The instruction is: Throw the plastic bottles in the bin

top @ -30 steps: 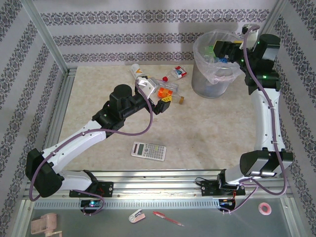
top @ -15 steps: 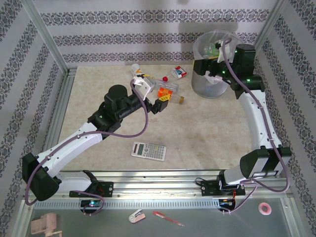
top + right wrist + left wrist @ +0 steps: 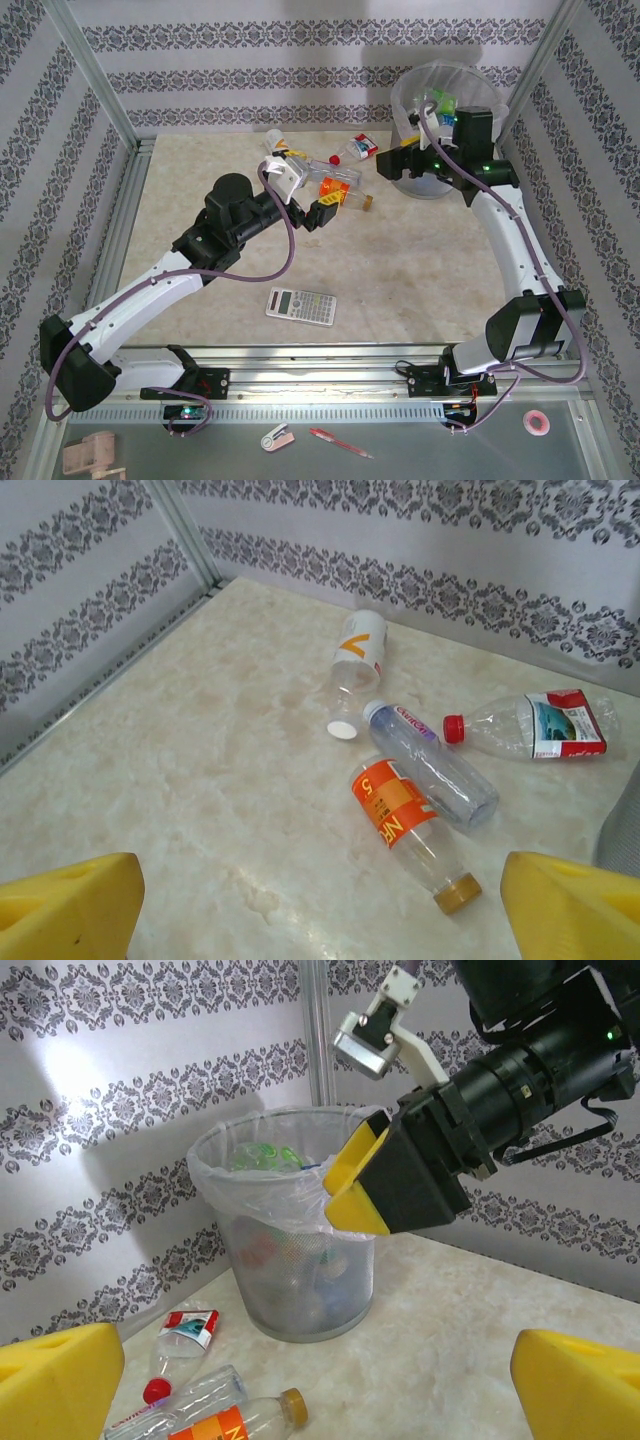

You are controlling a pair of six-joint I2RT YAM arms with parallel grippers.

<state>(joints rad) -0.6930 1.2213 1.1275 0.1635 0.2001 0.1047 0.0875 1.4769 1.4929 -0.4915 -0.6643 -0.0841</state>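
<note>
R tool [image 3: 388,163] has swung off the bin [image 3: 425,187] toward 9 o'clock and dropped lower, now just outside its rim. L arm's [image 3: 150,290] shoulder end has eased toward 8 o'clock.

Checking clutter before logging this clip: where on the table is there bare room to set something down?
Bare: the broad stretch right of the calculator up to the bin, and the far-left corner beside the frame rail. Crowded: far centre, where four plastic bottles lie bunched, with the left gripper and right gripper close by them.
</note>
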